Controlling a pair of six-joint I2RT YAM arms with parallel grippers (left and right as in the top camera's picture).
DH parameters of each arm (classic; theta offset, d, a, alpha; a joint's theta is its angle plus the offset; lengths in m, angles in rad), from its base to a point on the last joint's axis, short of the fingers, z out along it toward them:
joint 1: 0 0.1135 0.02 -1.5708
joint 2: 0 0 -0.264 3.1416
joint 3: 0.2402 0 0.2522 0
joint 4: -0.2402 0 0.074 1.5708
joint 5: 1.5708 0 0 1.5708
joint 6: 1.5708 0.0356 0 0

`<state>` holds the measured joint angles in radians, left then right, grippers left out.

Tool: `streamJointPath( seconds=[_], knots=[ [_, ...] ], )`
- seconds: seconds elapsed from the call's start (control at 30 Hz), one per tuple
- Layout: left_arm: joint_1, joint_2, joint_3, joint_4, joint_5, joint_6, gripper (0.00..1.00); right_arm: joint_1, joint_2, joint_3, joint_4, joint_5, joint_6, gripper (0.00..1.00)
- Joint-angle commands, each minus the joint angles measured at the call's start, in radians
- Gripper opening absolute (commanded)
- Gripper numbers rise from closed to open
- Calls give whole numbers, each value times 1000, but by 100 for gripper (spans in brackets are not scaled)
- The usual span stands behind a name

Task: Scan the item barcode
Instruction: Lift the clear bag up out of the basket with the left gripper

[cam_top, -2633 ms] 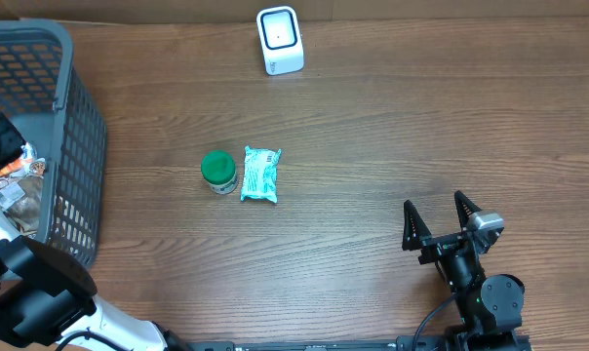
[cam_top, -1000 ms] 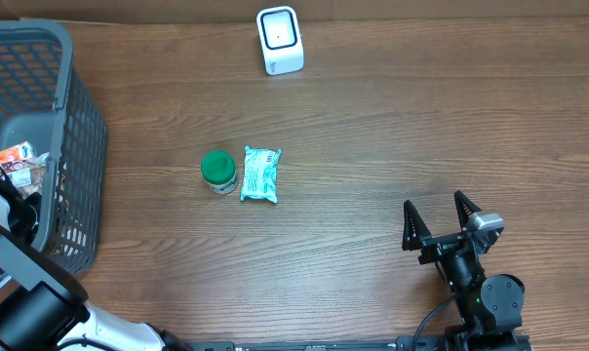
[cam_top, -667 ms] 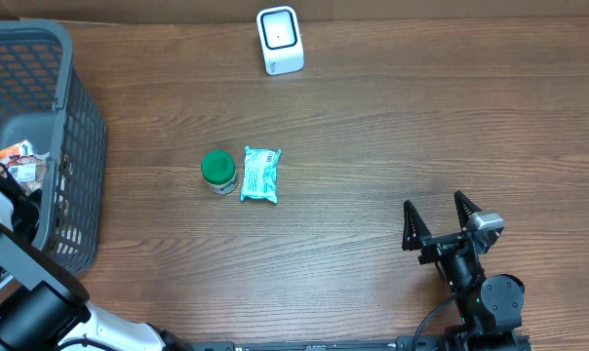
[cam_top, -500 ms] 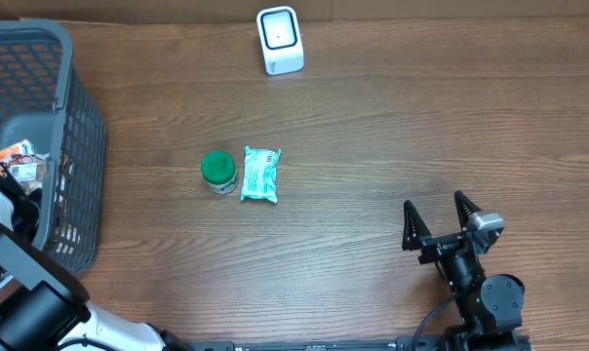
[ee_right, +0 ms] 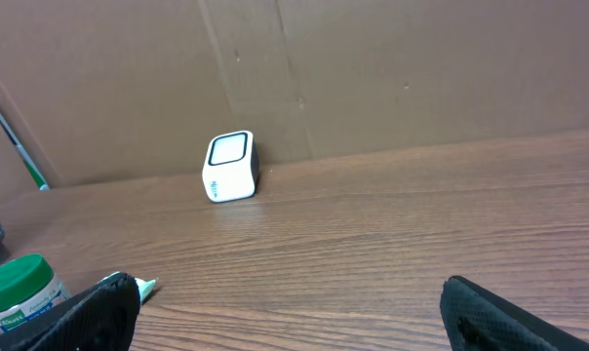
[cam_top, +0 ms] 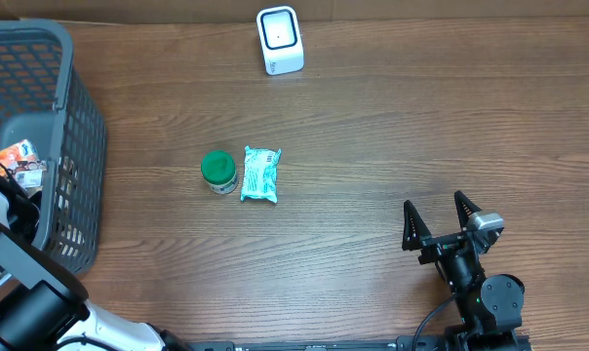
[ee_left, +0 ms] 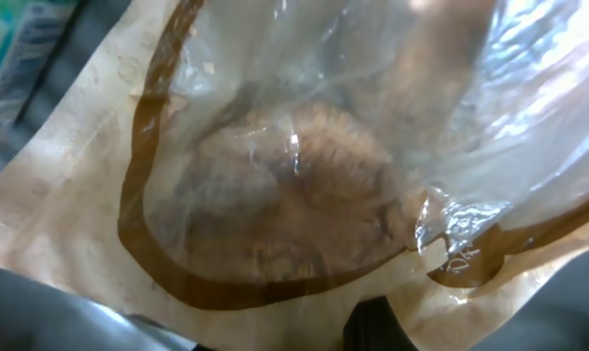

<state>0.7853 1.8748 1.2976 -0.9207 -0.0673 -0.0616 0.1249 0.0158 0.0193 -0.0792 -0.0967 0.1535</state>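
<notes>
Basket [cam_top: 80,146] mesh wall closes off table's [cam_top: 421,117] left edge. Mid-table, green-lid jar [cam_top: 217,171] just beside teal packet [cam_top: 260,175], scanner [cam_top: 280,40] at far edge; wide bare wood btwn those and R gripper [cam_top: 436,222].

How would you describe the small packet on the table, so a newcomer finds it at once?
On the wooden table, look a little left of centre, clear of the grey basket. Of the two small things side by side there, the packet is the right one: flat and pale teal, while the jar is round with a green lid.
</notes>
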Motion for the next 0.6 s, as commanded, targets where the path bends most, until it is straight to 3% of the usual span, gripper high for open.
streamJointPath(
  seconds=[0.0, 0.27, 0.57],
  knots=[
    [0, 25, 86, -58, 13, -25, 4, -3, -3, -11, 4, 8, -5, 100],
    [0, 13, 305, -222, 56, -33, 4, -3, -3, -11, 4, 8, -5, 100],
    [-29, -142, 492, -269, 288, -50, 4, -3, -3, -11, 4, 8, -5, 100]
  ],
)
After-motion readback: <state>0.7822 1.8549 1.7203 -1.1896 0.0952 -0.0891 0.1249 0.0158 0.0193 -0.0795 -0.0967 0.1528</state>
